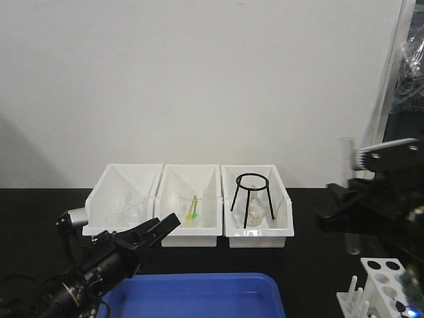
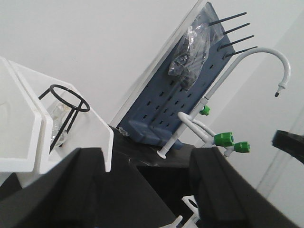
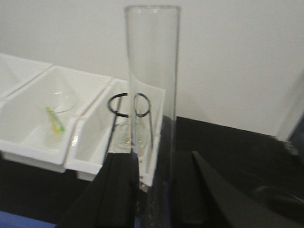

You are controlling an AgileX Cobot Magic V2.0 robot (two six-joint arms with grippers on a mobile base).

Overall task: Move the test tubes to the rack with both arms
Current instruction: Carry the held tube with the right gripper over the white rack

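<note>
Holding one test tube (image 3: 152,71) upright in my right tool (image 1: 344,215), I had its fingers (image 3: 118,199) closed on the lower part of the glass. The open mouth stood well above them, and the rounded end hung below, just above and to the left of the rack (image 1: 383,275), not yet over any of its holes. My left tool (image 1: 162,232) sat well apart from the rack, on the far side of the blue tray (image 1: 199,291), its jaws wide with nothing between them. I judged the tube to be light and stiff but thin-walled, smooth and easy to let slip, so a gentle, even squeeze seemed safer than a hard one that might crack it. The grip low on the shaft looked sound to me, though it left a long length of glass above the fingers that could sway or tilt. It also left only a short length below them to enter a hole before they met the top plate. I reckoned the tube needed to stay vertical, move across over a hole and go straight down, keeping clear of the rack's pegs (image 1: 353,291), since a knock there or a drop onto the black worktop (image 1: 305,212) could break it.
</note>
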